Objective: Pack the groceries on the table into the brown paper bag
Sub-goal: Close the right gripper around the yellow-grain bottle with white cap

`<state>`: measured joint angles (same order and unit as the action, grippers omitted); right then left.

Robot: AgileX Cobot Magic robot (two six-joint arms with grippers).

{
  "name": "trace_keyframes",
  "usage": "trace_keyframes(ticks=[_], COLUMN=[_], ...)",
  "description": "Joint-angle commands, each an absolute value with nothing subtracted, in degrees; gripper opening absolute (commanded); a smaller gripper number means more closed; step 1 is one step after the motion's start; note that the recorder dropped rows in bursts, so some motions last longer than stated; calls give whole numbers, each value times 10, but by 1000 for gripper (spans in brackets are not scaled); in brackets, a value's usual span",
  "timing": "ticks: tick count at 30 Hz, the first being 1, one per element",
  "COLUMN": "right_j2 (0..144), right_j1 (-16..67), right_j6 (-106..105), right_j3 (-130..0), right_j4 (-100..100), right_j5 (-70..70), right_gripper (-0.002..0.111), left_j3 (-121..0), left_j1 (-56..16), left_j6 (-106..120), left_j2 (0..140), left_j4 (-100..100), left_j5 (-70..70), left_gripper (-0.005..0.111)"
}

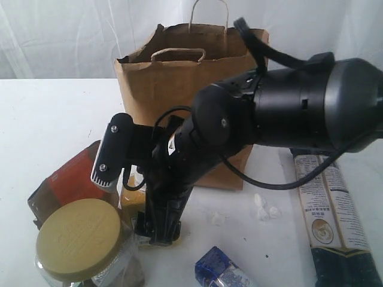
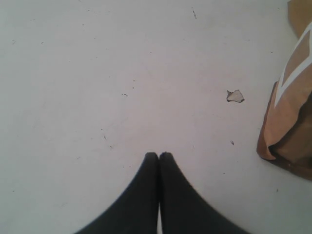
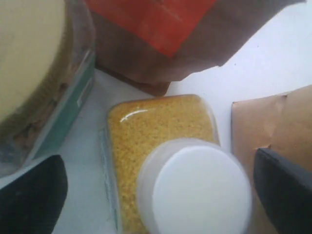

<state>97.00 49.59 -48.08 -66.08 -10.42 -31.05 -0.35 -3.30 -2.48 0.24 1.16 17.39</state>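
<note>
Brown paper makes the tall bag (image 1: 179,84). It stands up toward the far edge of the white table (image 1: 48,119), about in the middle.

The big black right arm (image 1: 287,113) reaches down in front of the bag. The right gripper (image 3: 158,157) is wide apart, with one black finger (image 3: 34,195) on each side of the yellow bottle (image 3: 161,122). The bottle stands just in front of the bag. Its white cap (image 3: 195,187) sits between the two fingers. I cannot tell if they touch it.

The brown pouch (image 1: 69,176) with the orange label lies close to the bottle, on the side of the left edge. The yellow-lidded jar (image 1: 78,239) stands toward the near left corner of the desk, just beside the pouch. The small blue packet (image 1: 218,269) lies by the near edge, about in the middle. The long navy packet (image 1: 335,221) lies toward the right edge and points from far to near. Some white scraps (image 1: 263,208) lie between it and the bag.

The left gripper (image 2: 158,157) has its two fingers pressed together with nothing in them. It hangs over bare table. One paper scrap (image 2: 235,96) lies near it. A brown thing with a white stripe (image 2: 290,122) lies off to one side, and I cannot tell what it is.
</note>
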Motion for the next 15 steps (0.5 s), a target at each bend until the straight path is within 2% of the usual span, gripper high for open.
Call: trace_keyframes(ticks=[1,10,15], right_j2=[981,988,988], right_j1=[491,491,491], right_j6=[-458,-430,-389], right_j3=[-663,-663,-663], right_j4=[-89,-78,-78], right_j5=[-290,-318,-353], right_gripper=[96,95,78], left_j3=[0,0,0], left_j1=[-35,-35,-35], left_j6=[-26,-26,-26], left_j2=[0,0,0], left_j4=[8,8,8], left_j5=[175,175,175], left_gripper=[0,0,0])
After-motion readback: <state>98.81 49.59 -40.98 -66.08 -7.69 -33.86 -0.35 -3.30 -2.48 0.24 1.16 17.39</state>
